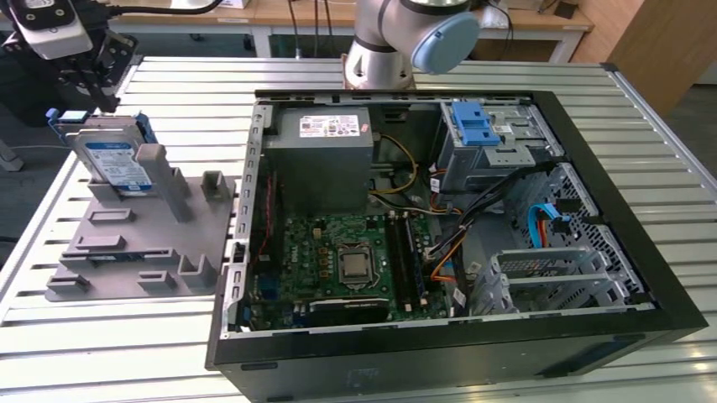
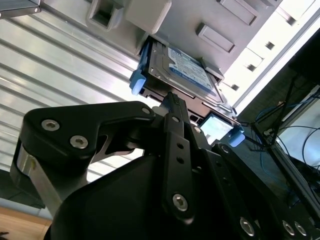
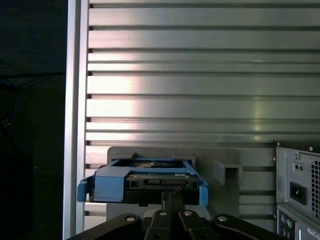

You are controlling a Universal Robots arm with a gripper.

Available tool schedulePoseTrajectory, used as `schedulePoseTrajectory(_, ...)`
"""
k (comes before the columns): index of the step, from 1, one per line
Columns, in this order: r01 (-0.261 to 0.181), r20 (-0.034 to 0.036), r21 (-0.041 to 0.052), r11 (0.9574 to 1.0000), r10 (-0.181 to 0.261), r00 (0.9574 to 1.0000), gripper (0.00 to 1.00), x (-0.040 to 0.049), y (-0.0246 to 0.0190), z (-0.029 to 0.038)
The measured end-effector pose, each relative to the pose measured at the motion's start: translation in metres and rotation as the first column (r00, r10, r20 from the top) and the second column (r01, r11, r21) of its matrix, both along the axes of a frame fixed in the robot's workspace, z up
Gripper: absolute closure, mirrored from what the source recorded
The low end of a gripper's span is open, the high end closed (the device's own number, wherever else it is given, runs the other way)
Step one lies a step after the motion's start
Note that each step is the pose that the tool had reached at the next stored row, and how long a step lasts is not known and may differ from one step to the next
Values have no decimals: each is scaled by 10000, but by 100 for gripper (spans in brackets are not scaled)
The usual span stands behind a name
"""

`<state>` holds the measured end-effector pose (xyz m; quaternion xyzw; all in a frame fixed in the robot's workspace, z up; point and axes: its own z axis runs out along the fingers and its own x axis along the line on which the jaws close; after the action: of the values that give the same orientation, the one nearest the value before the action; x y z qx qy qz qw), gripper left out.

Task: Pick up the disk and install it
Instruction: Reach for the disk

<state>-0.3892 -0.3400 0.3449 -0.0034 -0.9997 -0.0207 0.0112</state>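
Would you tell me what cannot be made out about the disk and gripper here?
- Lower part of the disk: exterior view, hidden behind the grey fixture and its posts.
- Disk's label: first wrist view, the disk is edge-on.
- Whether the gripper touches the disk: second wrist view, the gripper's own body covers the disk's near edge.

The surface (image 1: 134, 353) is a table of ribbed silver aluminium slats. Toward the exterior view's left, a flat grey holder plate (image 1: 146, 243) with raised posts and slots lies on it. Just beside the plate, to the exterior view's right, an open black computer case (image 1: 448, 369) lies on its side. The arm's base (image 1: 375, 71) rises behind the case.
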Motion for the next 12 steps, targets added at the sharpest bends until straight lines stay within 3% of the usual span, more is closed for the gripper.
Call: schedulePoseTrajectory(12, 0, 2, 0, 10000, 0, 10000, 89, -141, -31, 0)
